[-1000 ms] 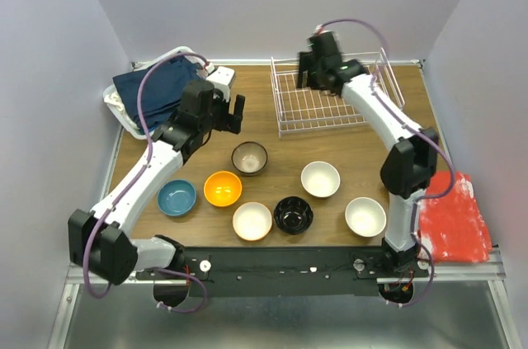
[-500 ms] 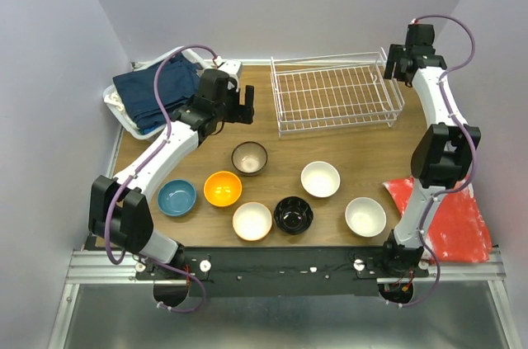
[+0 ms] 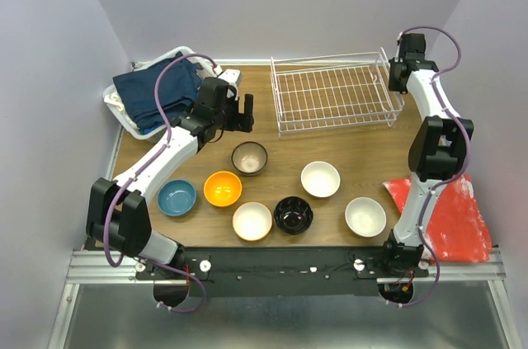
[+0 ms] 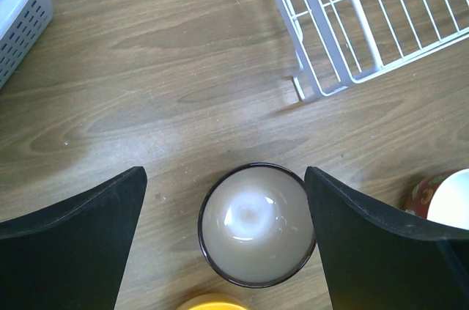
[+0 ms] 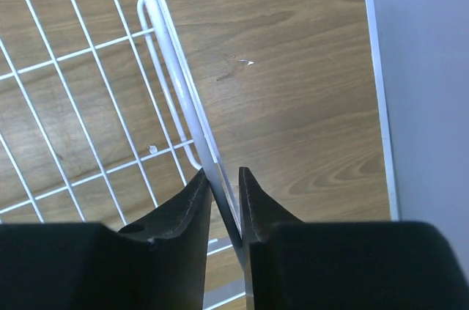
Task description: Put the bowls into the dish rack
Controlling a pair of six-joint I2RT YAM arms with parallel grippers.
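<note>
Hovering spread wide above the brown bowl [image 4: 253,226] on the tabletop [image 4: 146,53], the left claw [image 4: 223,172] looks ready for a first pickup; next it must drop and close on the rim. The right claw [image 5: 226,185] pinches a corner wire of the empty rack [image 3: 330,97].

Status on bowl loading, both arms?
Left gripper open over the dark brown round bowl. Right gripper shut on rim of the white wire dish rack. Seven bowls on table, none racked. Nothing blocking.
</note>
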